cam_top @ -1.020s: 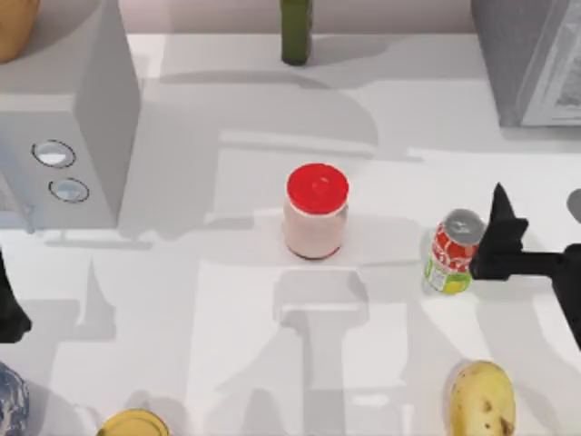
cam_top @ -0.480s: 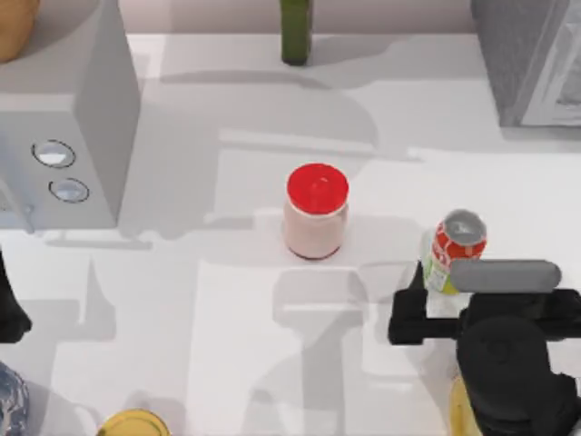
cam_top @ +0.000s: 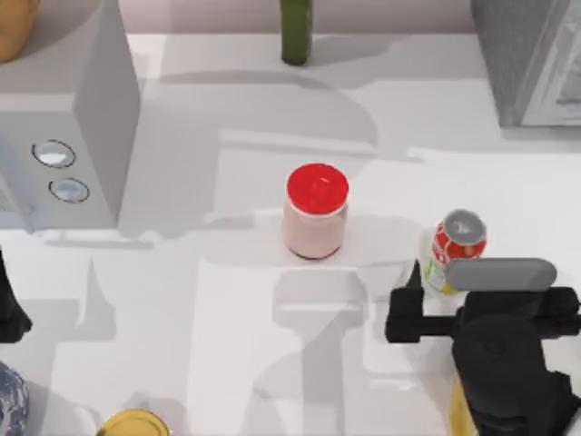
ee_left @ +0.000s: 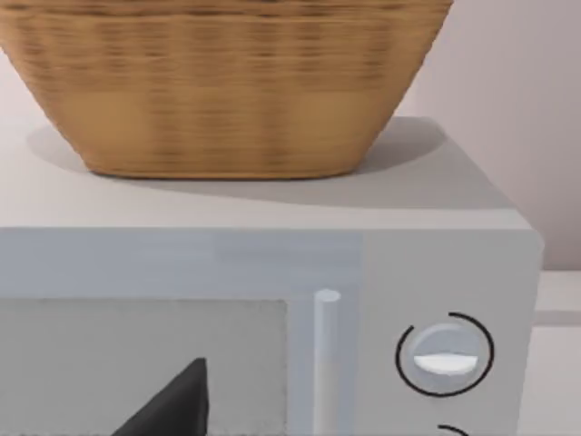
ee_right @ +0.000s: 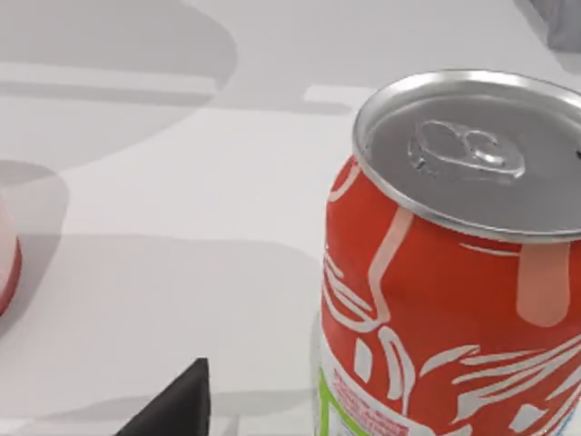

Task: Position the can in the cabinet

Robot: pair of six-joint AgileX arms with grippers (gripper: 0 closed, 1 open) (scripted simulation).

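The can point(cam_top: 458, 243), silver-topped with a red, white and lime-green label, stands upright on the white table right of centre. In the right wrist view the can point(ee_right: 454, 300) looms close. My right gripper point(cam_top: 490, 304) sits just on the near side of it, open, jaws spread wide and not touching it; one dark fingertip point(ee_right: 172, 407) shows beside the can. The cabinet point(cam_top: 522, 54), dark grey and speckled with a lighter framed front, stands at the far right corner. My left gripper point(cam_top: 9, 313) is parked at the left edge, open, its fingertip point(ee_left: 172, 404) facing the knobbed box.
A pink jar with a red lid point(cam_top: 315, 213) stands mid-table, left of the can. A light grey box with two knobs point(cam_top: 68, 118) carrying a wicker basket point(ee_left: 227, 82) fills the far left. A green bottle point(cam_top: 295, 27), a yellow-topped round thing point(cam_top: 133, 424) and a blue object point(cam_top: 9, 404) sit around the edges.
My right arm swung from the can's right side round to its near side and now lies across the table below it, edging slightly left in the last half second. The can stayed put.
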